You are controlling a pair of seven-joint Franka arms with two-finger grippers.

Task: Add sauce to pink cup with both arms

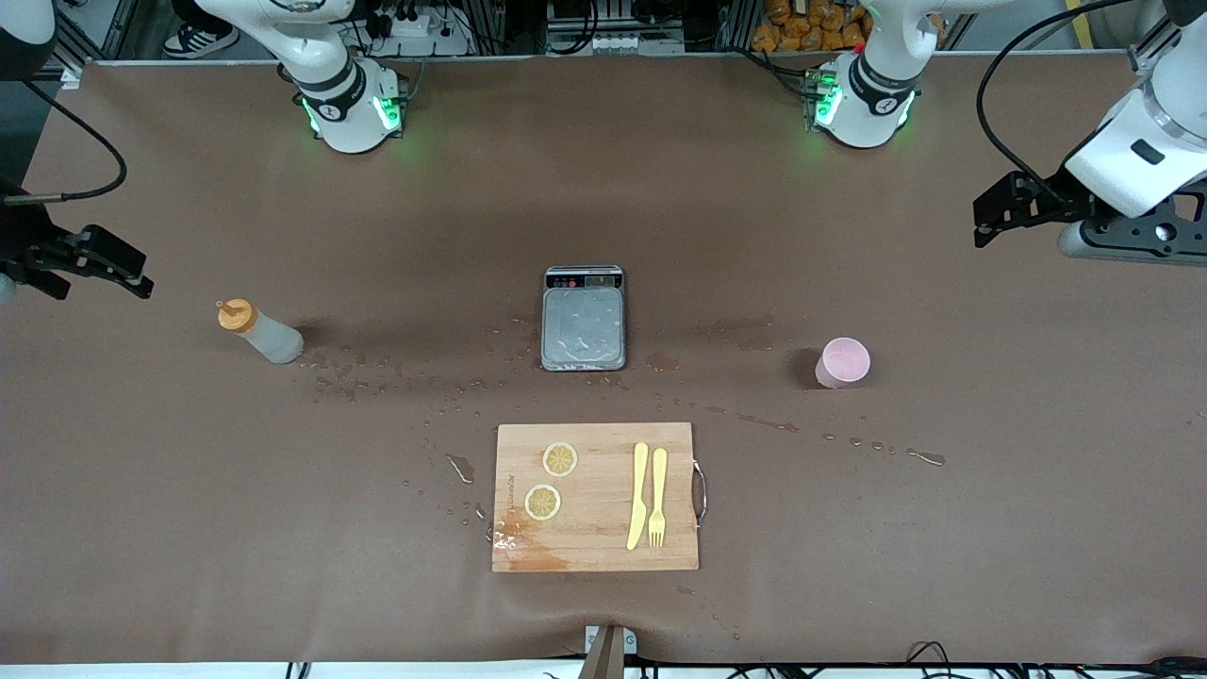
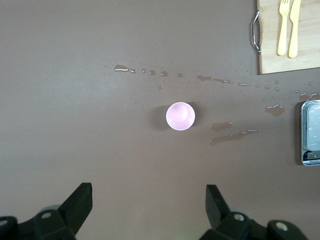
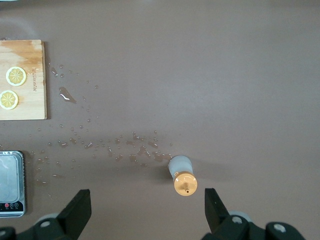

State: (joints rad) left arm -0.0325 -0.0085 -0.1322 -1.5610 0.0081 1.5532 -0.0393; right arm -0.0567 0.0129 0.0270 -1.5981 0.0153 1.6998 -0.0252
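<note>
Currently both arms are up and off to the sides. Left gripper (image 1: 985,215) hangs over bare table at the left arm's end, jaws spread, nothing between them; its wrist view shows the pink cup (image 2: 180,116) upright on the table, apart from the fingers (image 2: 80,202). Right gripper (image 1: 132,273) hangs over the right arm's end, jaws also spread and empty. The sauce (image 1: 257,332) stands upright on the table near that end, orange cap on top, well apart from the cup. Between them sits the grey scale (image 1: 584,319). Cutting board (image 1: 595,497) lies nearer the front camera than the scale, carrying two lemon slices (image 1: 560,459), a yellow knife (image 1: 639,495) and yellow fork (image 1: 658,497) side by side. Wet splashes (image 1: 396,377) are scattered across the cloth, probably water; cup contents can't be judged.
</note>
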